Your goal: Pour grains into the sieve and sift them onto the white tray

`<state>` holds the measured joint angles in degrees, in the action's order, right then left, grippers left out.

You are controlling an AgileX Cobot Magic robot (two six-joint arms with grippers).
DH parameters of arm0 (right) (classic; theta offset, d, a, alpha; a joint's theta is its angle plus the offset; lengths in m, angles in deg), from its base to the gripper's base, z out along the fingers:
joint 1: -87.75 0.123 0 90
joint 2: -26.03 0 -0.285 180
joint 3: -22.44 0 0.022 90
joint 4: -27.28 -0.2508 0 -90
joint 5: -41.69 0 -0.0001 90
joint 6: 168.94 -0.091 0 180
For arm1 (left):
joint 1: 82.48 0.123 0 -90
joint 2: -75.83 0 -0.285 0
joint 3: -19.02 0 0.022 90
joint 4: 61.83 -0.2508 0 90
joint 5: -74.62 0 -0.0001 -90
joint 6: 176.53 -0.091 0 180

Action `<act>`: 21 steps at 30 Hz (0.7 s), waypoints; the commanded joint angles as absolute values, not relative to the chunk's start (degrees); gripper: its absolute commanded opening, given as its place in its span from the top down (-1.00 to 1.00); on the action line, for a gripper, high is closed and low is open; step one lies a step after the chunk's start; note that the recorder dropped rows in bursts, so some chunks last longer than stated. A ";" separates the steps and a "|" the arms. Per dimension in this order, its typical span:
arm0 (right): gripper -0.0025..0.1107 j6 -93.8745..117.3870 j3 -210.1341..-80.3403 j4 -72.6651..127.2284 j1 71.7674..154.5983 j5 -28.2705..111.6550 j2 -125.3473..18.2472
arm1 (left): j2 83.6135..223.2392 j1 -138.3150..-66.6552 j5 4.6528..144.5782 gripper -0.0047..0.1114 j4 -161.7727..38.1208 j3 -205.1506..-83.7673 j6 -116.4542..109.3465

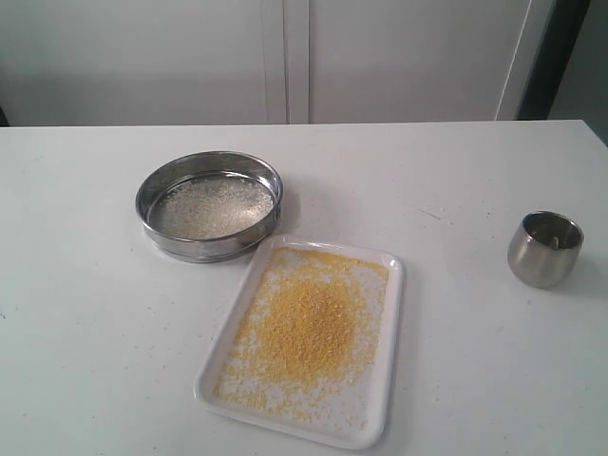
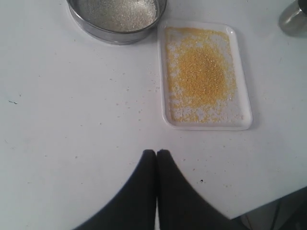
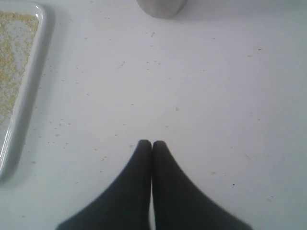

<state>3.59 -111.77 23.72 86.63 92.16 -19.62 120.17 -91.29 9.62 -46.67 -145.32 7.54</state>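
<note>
The round steel sieve (image 1: 209, 204) rests on the white table, holding pale whitish grains (image 1: 211, 206) on its mesh. In front of it to the right lies the white tray (image 1: 391, 332), covered with golden-yellow grains (image 1: 309, 326) heaped in its middle. Both show in the left wrist view too: sieve (image 2: 117, 19), tray (image 2: 243, 98). My left gripper (image 2: 157, 152) is shut and empty, well back from the tray above bare table. My right gripper (image 3: 152, 143) is also shut and empty; the tray's edge (image 3: 29, 81) lies off to one side. Neither gripper appears in the exterior view.
A small rounded steel cup (image 1: 544, 248) stands upright at the right side of the table, its bottom edge (image 3: 161, 8) seen in the right wrist view. Stray grains speckle the tabletop. The table's near edge (image 2: 268, 203) shows in the left wrist view.
</note>
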 commanded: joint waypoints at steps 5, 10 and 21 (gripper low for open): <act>0.96 3.37 -111.92 24.10 86.70 91.68 -19.25 | 119.67 -91.27 4.65 0.92 -50.00 -144.87 7.54; 0.96 3.37 -111.92 24.10 86.70 91.68 -19.25 | 114.20 -85.78 11.15 0.92 -53.17 -138.42 7.54; 0.96 3.37 -111.92 24.10 86.70 91.68 -19.25 | 95.31 -81.53 31.30 0.92 -58.89 -113.47 6.66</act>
<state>3.59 -111.77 23.72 86.63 92.16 -19.62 98.10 -81.71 27.49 -58.52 -117.69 7.32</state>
